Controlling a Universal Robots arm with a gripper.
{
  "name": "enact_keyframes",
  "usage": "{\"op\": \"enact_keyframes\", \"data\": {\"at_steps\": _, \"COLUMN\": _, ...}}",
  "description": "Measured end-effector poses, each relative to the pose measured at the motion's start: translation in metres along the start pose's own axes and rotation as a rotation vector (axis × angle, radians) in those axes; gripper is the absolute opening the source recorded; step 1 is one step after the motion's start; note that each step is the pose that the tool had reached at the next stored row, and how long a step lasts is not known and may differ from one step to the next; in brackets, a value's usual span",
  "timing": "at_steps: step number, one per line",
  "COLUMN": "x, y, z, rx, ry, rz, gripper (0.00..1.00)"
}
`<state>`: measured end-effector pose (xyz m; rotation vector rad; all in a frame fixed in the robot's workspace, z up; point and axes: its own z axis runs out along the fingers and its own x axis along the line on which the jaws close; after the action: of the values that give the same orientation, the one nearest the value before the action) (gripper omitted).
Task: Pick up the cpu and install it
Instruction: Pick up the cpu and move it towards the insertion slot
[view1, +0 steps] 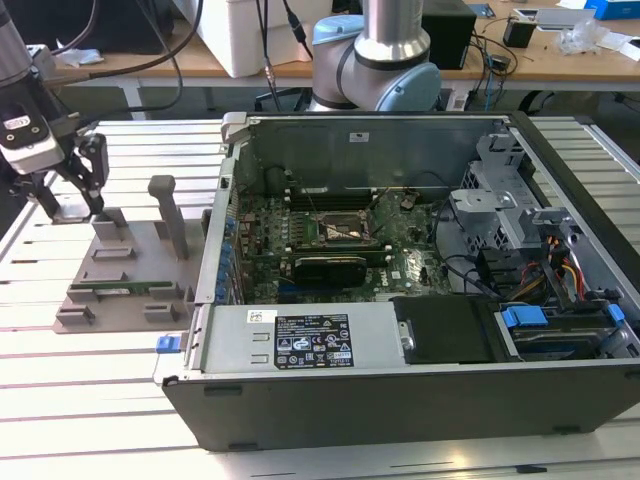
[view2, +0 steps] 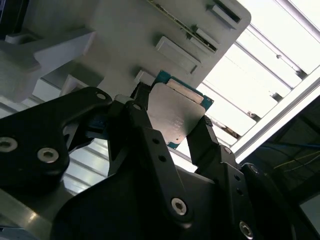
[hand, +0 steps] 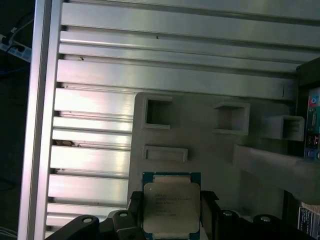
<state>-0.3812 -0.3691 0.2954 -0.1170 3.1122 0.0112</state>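
Note:
The cpu (view2: 176, 111), a flat square chip with a silvery top and a thin blue-green rim, sits between my gripper's (view2: 172, 114) black fingers, which press on two opposite edges. In the first wrist view the cpu (hand: 170, 202) lies just over the near part of the grey plastic tray (hand: 215, 155), with my gripper (hand: 171, 201) shut on it. In the exterior view my gripper (view1: 70, 198) hangs over the tray's (view1: 135, 262) far corner on the exterior view's left. The motherboard's dark socket frame (view1: 345, 231) lies inside the opened computer case (view1: 400, 380).
A long green memory stick (view1: 120, 290) lies in a slot of the tray. Grey posts (view1: 170, 215) stand up from the tray beside my gripper. The ribbed aluminium table (view1: 90, 390) runs under everything. Drive cages and cables (view1: 540, 250) crowd the case on the exterior view's right.

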Motion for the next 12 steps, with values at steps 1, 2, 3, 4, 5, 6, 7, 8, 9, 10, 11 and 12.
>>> {"op": "enact_keyframes", "data": {"at_steps": 1, "x": 0.0, "y": 0.0, "z": -0.0005, "rx": -0.0001, "ry": -0.0001, "rz": 0.0, "gripper": 0.55}}
{"op": "enact_keyframes", "data": {"at_steps": 2, "x": 0.0, "y": 0.0, "z": -0.0012, "rx": -0.0001, "ry": 0.0, "rz": 0.0, "gripper": 0.55}}
{"op": "enact_keyframes", "data": {"at_steps": 3, "x": 0.0, "y": 0.0, "z": -0.002, "rx": 0.0, "ry": 0.0, "rz": 0.0, "gripper": 0.55}}
{"op": "enact_keyframes", "data": {"at_steps": 4, "x": -0.0001, "y": 0.0, "z": -0.0034, "rx": -0.0001, "ry": -0.0001, "rz": 0.0, "gripper": 0.55}}
{"op": "enact_keyframes", "data": {"at_steps": 5, "x": -0.0001, "y": 0.0, "z": -0.0048, "rx": 0.0, "ry": -0.0002, "rz": 0.0, "gripper": 0.55}}
{"op": "enact_keyframes", "data": {"at_steps": 6, "x": -0.0002, "y": 0.0001, "z": -0.0074, "rx": -0.0001, "ry": -0.0001, "rz": 0.0, "gripper": 0.55}}
{"op": "enact_keyframes", "data": {"at_steps": 7, "x": -0.0003, "y": 0.0001, "z": -0.0107, "rx": -0.0001, "ry": 0.0, "rz": 0.0, "gripper": 0.55}}
{"op": "enact_keyframes", "data": {"at_steps": 8, "x": -0.0003, "y": 0.0001, "z": -0.0126, "rx": -0.0001, "ry": -0.0001, "rz": 0.0, "gripper": 0.55}}
{"op": "enact_keyframes", "data": {"at_steps": 9, "x": -0.0004, "y": 0.0001, "z": -0.0155, "rx": 0.0, "ry": -0.0001, "rz": 0.0, "gripper": 0.55}}
{"op": "enact_keyframes", "data": {"at_steps": 10, "x": -0.0005, "y": 0.0002, "z": -0.0201, "rx": -0.0001, "ry": -0.0001, "rz": 0.0, "gripper": 0.55}}
{"op": "enact_keyframes", "data": {"at_steps": 11, "x": -0.0007, "y": 0.0002, "z": -0.0244, "rx": -0.0001, "ry": -0.0001, "rz": 0.0, "gripper": 0.55}}
{"op": "enact_keyframes", "data": {"at_steps": 12, "x": -0.0008, "y": 0.0002, "z": -0.0285, "rx": 0.0, "ry": -0.0001, "rz": 0.0, "gripper": 0.55}}
